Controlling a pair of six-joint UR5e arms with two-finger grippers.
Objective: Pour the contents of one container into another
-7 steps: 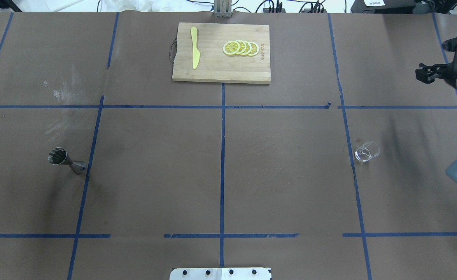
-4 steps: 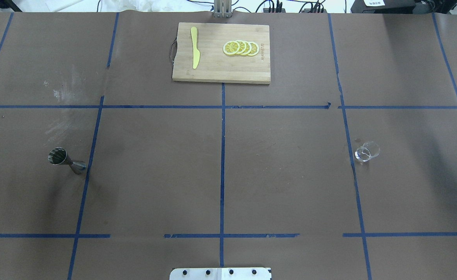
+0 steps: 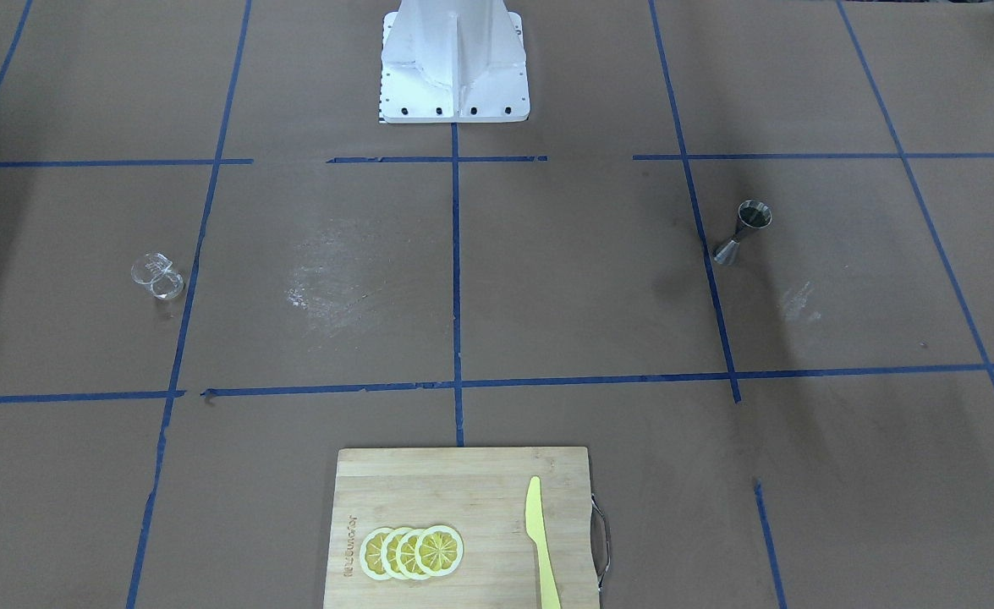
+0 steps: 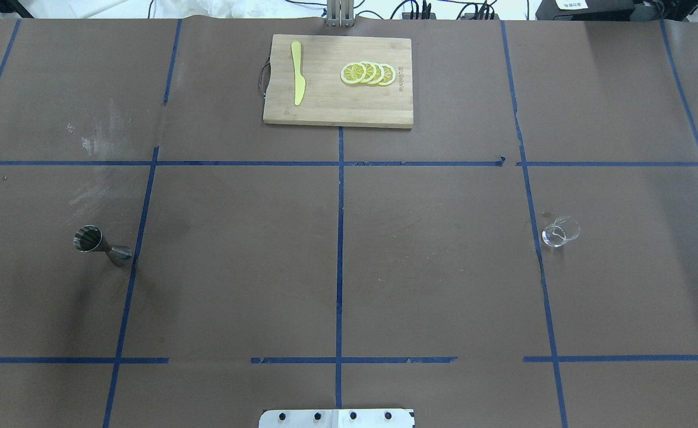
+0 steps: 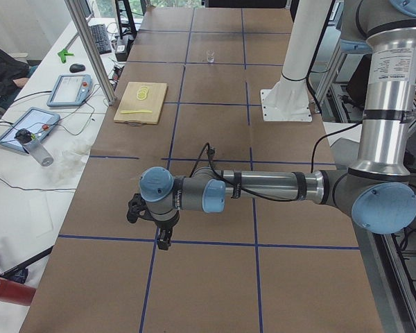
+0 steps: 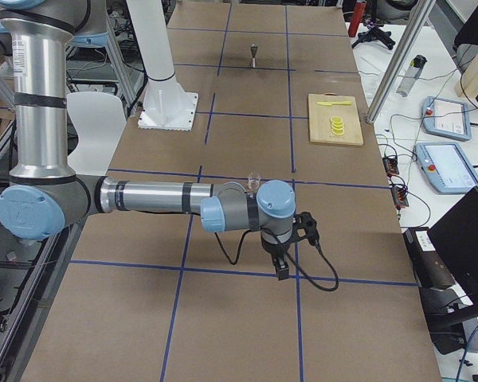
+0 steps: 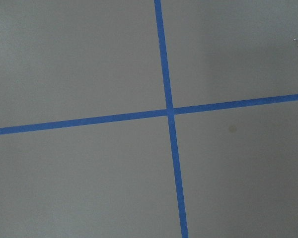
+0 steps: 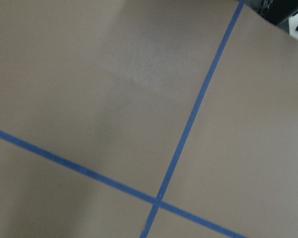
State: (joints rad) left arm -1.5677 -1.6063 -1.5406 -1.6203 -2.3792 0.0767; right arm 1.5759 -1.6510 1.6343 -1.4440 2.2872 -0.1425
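A steel jigger (image 4: pixel 102 246) stands upright on the brown table at my left side, also seen in the front-facing view (image 3: pixel 742 233). A small clear glass (image 4: pixel 561 232) stands at my right side, and the front-facing view shows it too (image 3: pixel 156 277). Neither arm appears in the overhead or front-facing views. My left gripper (image 5: pixel 163 241) hangs over the table's far left end, well away from the jigger. My right gripper (image 6: pixel 280 269) hangs past the glass (image 6: pixel 253 181) toward the right end. I cannot tell whether either is open or shut. Both wrist views show bare table and blue tape, the right one also things past the table's edge.
A wooden cutting board (image 4: pixel 325 107) lies at the table's far side, bearing lemon slices (image 4: pixel 368 73) and a yellow knife (image 4: pixel 297 72). The robot's white base plate (image 4: pixel 337 418) sits at the near edge. Blue tape lines grid the table.
My right arm and gripper have drawn out of the overhead view past its right edge. The jigger and the glass have not moved.
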